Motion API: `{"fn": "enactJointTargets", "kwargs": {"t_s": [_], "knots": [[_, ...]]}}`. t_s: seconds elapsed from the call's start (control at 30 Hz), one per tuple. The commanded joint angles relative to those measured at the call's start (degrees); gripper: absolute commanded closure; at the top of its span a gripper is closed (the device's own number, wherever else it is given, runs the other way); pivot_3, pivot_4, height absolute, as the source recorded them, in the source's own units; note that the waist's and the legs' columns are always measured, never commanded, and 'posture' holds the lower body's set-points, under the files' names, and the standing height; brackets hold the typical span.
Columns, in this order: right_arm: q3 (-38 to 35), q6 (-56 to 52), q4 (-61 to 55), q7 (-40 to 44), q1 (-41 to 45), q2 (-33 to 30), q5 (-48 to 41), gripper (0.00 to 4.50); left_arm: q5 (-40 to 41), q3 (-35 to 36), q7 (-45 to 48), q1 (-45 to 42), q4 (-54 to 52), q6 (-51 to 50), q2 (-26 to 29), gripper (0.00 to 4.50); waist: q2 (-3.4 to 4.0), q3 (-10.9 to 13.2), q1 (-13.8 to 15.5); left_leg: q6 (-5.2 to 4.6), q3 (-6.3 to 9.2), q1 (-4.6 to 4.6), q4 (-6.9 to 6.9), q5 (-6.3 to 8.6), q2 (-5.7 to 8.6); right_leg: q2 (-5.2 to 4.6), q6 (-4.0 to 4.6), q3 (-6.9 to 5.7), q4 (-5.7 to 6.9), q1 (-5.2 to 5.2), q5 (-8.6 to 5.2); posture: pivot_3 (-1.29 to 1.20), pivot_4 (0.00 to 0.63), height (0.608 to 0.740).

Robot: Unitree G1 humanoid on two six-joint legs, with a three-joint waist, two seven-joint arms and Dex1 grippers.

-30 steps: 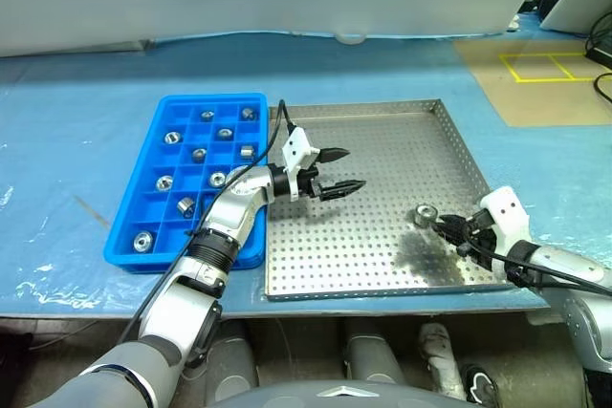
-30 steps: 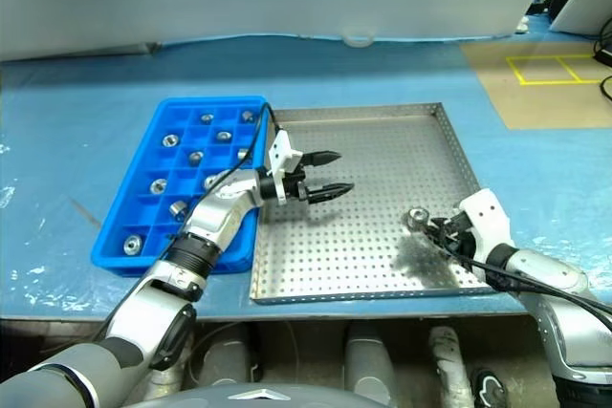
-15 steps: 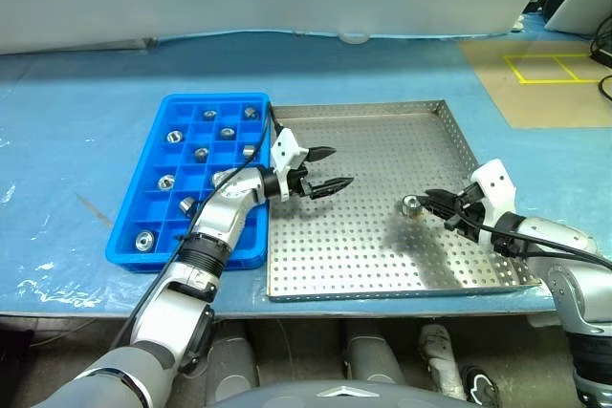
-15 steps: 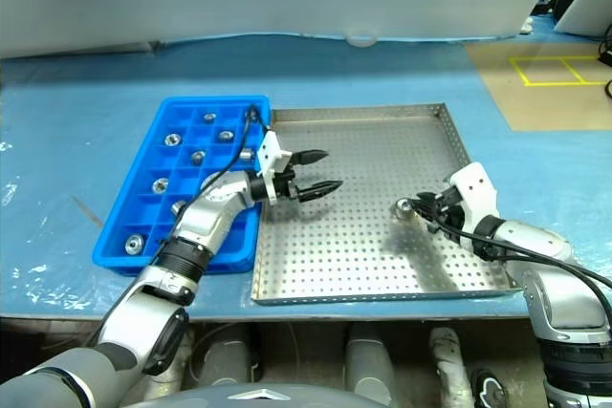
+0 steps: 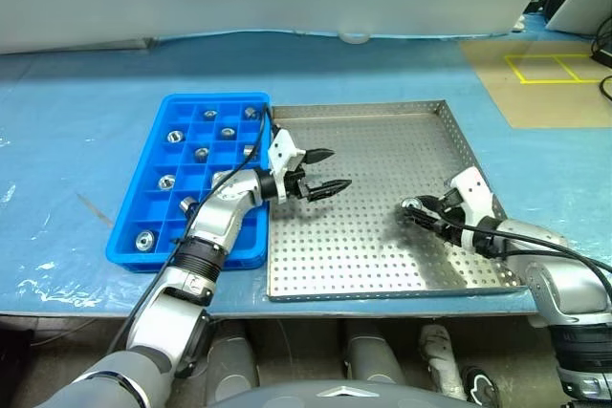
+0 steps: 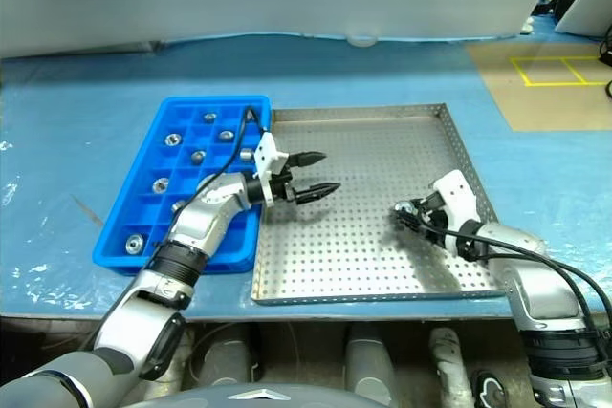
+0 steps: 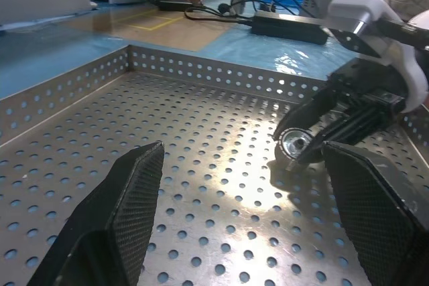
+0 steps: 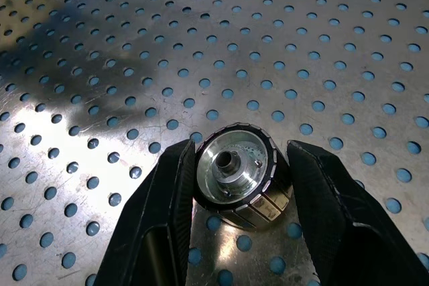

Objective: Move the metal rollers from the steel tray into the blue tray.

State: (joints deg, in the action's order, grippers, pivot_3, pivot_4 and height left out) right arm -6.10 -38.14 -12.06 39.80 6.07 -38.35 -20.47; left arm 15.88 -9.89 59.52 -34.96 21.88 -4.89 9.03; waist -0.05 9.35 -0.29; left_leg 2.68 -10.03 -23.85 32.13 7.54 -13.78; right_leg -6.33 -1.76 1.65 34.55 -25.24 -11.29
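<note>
**Roller between the right fingers on the steel tray**

Roller (image 8: 236, 173) lies on the perforated floor of the steel tray (image 5: 382, 140), in the lower right part of the head view, and the right fingers (image 8: 171, 209) stand on both sides of it, touching or almost touching its rim; a firm pinch I cannot tell. Left fingers (image 5: 326, 169) are spread wide and hold nothing; they hang above the left part of the steel tray, pointing toward the right gripper (image 5: 417, 214). At middle left, the blue tray (image 5: 153, 169) touches the steel tray and carries several rollers (image 5: 174, 137) in its compartments. Both trays rest on the blue desk (image 5: 76, 93).
</note>
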Motion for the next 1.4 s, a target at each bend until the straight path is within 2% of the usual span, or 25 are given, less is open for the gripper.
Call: {"fn": "enactJointTargets", "kwargs": {"t_s": [0.03,0.1,0.13,0.37,0.73,0.97,1.13,1.27,1.4], "knots": [[0.02,1.51,0.03,0.05,0.59,-0.05,0.50,3.10,0.67,-1.86,3.84,0.64,-3.92,-2.10,1.70,0.51,0.00,0.00,0.04,0.00,0.00,0.00,-0.01,0.00,0.00,0.00,0.00,0.00,0.00,0.00,0.00,-0.27,0.150,0.740],[0.02,1.62,-0.10,0.23,0.93,-0.13,0.36,3.68,-0.12,-3.13,5.46,0.62,-4.43,-2.60,2.96,0.51,0.00,0.00,0.04,0.00,0.00,0.01,-0.01,0.00,0.00,0.00,0.00,0.00,0.00,0.01,0.00,-0.27,0.150,0.740],[0.11,1.63,-0.16,0.29,1.26,-0.17,0.34,3.76,-0.57,-3.64,5.95,0.48,-4.45,-2.49,3.41,0.51,0.00,0.00,0.07,0.00,0.00,0.01,-0.01,0.00,-0.01,0.00,0.00,0.00,0.00,0.00,0.00,-0.26,0.150,0.740],[1.85,1.51,-1.01,2.34,8.47,1.83,-2.06,3.76,-1.72,-3.06,4.95,-0.51,-4.41,-0.71,3.97,0.51,0.00,0.00,-0.09,0.02,0.00,0.01,0.01,-0.01,-0.01,0.00,0.00,0.01,0.09,-0.04,0.00,-0.22,0.150,0.740],[8.07,4.62,5.96,8.15,19.63,5.78,-1.61,3.76,-0.42,0.25,1.16,4.90,-13.06,-4.31,9.12,0.51,0.00,0.00,1.73,0.03,0.00,0.01,-0.04,-0.02,-0.03,0.01,0.03,-0.03,0.14,-0.07,0.01,-0.05,0.150,0.740],[14.91,10.58,18.59,14.40,31.25,11.86,1.43,3.76,-0.16,4.02,-4.51,11.47,-21.84,-7.61,13.16,0.51,0.01,0.01,3.42,0.10,0.01,0.03,-0.07,-0.06,-0.07,-0.01,0.06,-0.10,0.21,-0.08,0.02,0.13,0.150,0.740],[18.16,17.36,30.86,18.78,38.89,16.60,4.77,3.76,-0.11,7.27,-10.22,18.89,-30.36,-10.52,15.09,0.51,0.00,0.01,5.77,0.12,0.04,-0.06,-0.17,-0.06,-0.09,-0.02,0.09,-0.20,0.19,-0.16,0.01,0.26,0.150,0.740],[19.48,22.10,39.33,22.49,43.36,20.16,6.74,3.76,0.17,9.98,-14.32,24.77,-36.94,-12.97,16.59,0.51,0.00,0.02,7.49,0.14,0.10,-0.15,-0.24,-0.08,-0.12,-0.03,0.16,-0.35,0.18,-0.20,-0.04,0.37,0.150,0.740],[20.99,24.92,44.42,29.56,46.11,22.31,7.38,3.76,0.80,12.35,-18.22,30.19,-42.71,-15.27,17.08,0.51,0.00,0.02,9.09,0.14,0.18,-0.21,-0.25,-0.08,-0.14,-0.03,0.19,-0.44,0.19,-0.22,-0.06,0.46,0.150,0.740]]}}
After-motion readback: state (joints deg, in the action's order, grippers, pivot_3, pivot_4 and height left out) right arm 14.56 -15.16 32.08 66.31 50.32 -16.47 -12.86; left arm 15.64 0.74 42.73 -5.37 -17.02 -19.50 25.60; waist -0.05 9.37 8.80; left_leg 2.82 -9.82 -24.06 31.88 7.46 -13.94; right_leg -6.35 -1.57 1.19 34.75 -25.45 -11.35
